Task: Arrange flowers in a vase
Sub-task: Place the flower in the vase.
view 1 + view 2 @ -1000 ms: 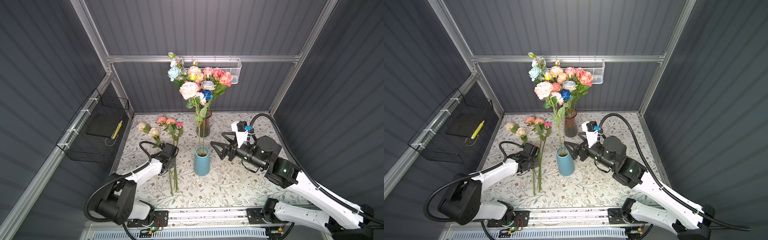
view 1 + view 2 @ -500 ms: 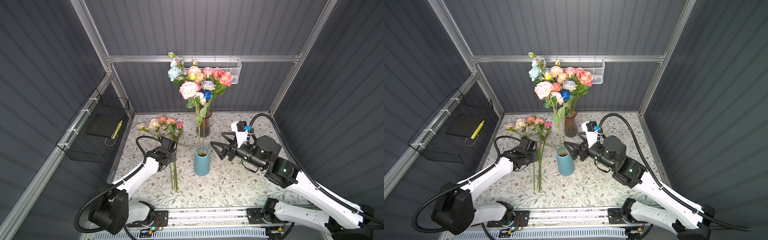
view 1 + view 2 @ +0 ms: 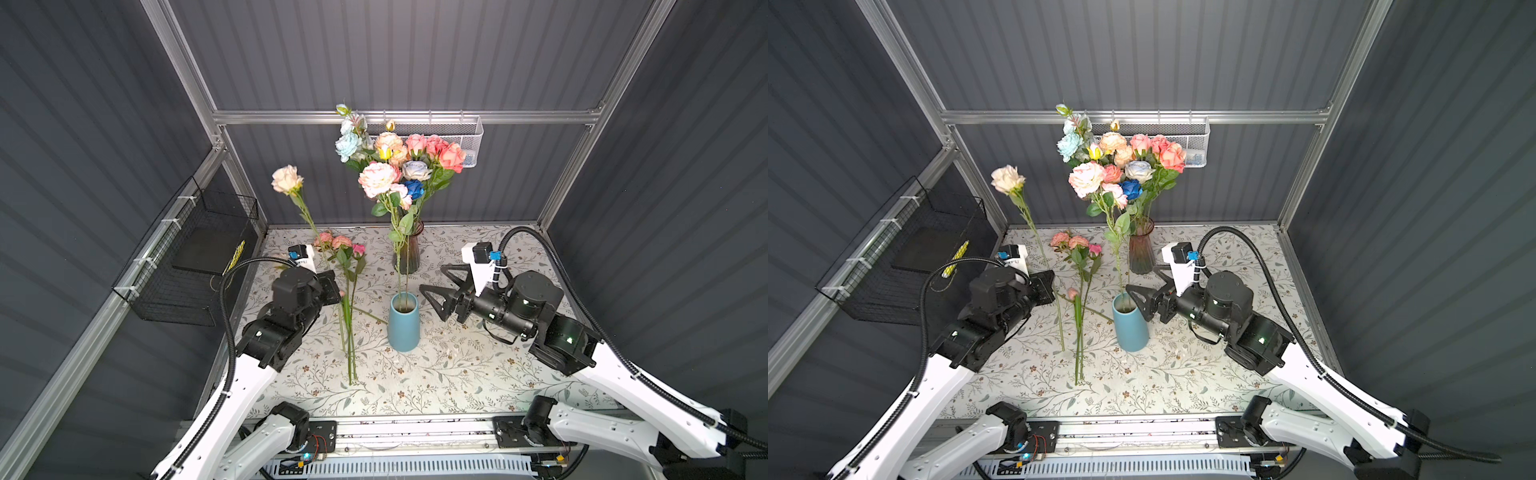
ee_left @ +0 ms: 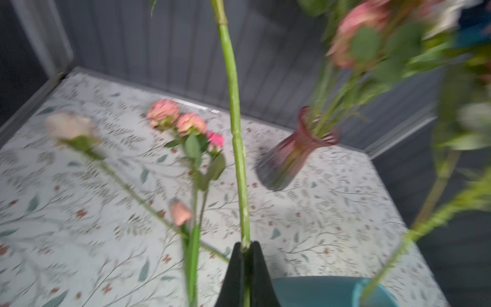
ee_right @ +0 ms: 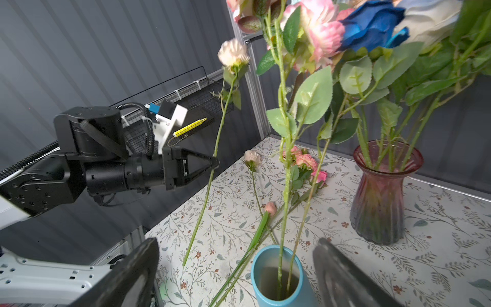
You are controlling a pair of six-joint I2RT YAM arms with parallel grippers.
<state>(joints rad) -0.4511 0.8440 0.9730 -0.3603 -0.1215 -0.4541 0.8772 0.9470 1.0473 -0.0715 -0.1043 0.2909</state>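
My left gripper (image 3: pixel 332 286) (image 4: pixel 244 247) is shut on the green stem (image 4: pixel 236 133) of a cream rose (image 3: pixel 286 179) (image 3: pixel 1008 179) and holds it nearly upright above the cloth, left of the blue vase (image 3: pixel 404 326) (image 3: pixel 1130 328). Two stems stand in that vase (image 5: pixel 255 265). My right gripper (image 3: pixel 436 282) (image 5: pixel 239 243) hangs open just right of its mouth, holding nothing. A cluster of pink flowers (image 3: pixel 338 243) (image 4: pixel 186 122), a pink bud (image 3: pixel 1072 293) and a pale rose (image 5: pixel 251 156) lie on the cloth between my left arm and the blue vase.
A pink glass vase (image 3: pixel 407 253) (image 5: pixel 380 191) full of mixed flowers (image 3: pixel 395 166) stands behind the blue one. A black wire basket (image 3: pixel 195 266) hangs on the left wall and a white mesh basket (image 3: pixel 469 137) on the back rail.
My left arm has risen from the cloth, lifting the cream rose from lying flat to nearly upright. The right arm has stayed put with its jaws open.
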